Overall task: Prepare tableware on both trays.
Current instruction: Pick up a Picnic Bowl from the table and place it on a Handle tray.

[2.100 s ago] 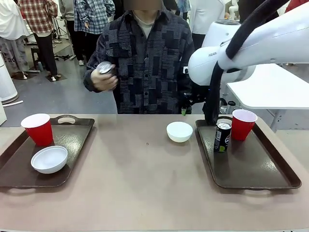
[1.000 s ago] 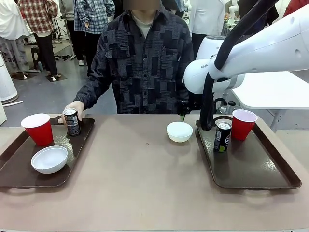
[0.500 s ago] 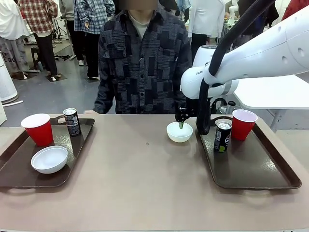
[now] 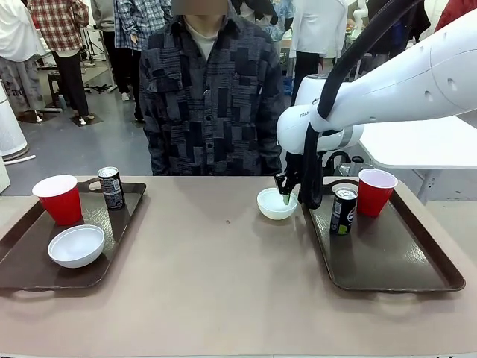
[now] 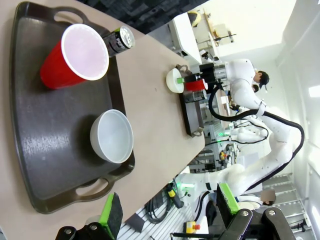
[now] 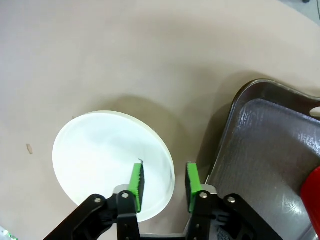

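Observation:
My right gripper (image 4: 285, 195) hangs over the right rim of a white bowl (image 4: 274, 206) lying on the table between the trays. In the right wrist view the gripper (image 6: 165, 182) straddles the rim of this bowl (image 6: 100, 155), one green pad inside and one outside, with small gaps left. The right tray (image 4: 387, 253) carries a dark can (image 4: 343, 211) and a red cup (image 4: 375, 192). The left tray (image 4: 112, 224) holds a red cup (image 4: 59, 198), a can (image 4: 112, 187) and a white bowl (image 4: 76, 245). My left gripper (image 5: 169, 210) is open high off to the side of that tray (image 5: 45, 130).
A person in a dark patchwork shirt (image 4: 209, 97) stands at the far edge of the table, hands off it. The right tray's near rim (image 6: 225, 135) lies just beside the bowl. Bare table surface (image 4: 216, 276) spreads between the trays.
The person's hand left the can on the left tray and withdrew. My right gripper came down onto the bowl's rim and its jaws narrowed. The left gripper stayed open.

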Controlling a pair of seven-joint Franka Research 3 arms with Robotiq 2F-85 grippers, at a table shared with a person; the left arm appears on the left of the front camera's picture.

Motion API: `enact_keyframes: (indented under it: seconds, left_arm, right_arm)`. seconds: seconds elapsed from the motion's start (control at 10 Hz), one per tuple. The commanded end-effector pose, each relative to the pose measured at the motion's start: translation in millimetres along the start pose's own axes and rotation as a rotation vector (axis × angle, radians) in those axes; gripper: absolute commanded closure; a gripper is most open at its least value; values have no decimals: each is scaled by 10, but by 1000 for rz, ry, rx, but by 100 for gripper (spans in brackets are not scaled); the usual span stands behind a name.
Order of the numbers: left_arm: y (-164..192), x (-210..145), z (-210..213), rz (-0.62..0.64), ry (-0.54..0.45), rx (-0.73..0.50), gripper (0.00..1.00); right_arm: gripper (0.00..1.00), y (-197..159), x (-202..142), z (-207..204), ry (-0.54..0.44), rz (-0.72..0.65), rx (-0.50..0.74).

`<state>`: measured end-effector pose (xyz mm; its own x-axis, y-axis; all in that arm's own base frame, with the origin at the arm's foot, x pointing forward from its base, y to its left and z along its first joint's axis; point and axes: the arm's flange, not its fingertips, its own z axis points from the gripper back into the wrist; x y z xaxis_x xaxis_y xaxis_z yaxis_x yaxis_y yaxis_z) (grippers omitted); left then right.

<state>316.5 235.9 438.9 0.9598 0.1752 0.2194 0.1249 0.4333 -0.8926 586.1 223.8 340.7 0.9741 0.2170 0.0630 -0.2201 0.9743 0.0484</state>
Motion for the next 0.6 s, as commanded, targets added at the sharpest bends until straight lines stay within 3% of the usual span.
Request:
enact_keyframes:
  seconds: [0.0, 0.3, 0.5]
  left_arm:
    - [-25, -8, 14, -5, -5, -3, 0]
    - [-25, -8, 14, -5, -5, -3, 0]
    - [-25, -8, 14, -5, -5, -3, 0]
  right_arm:
    - [73, -4, 83, 6, 7, 20, -39]
    - [100, 10, 74, 24, 3, 24, -35]
    - [100, 84, -150, 282, 3, 91, -32]
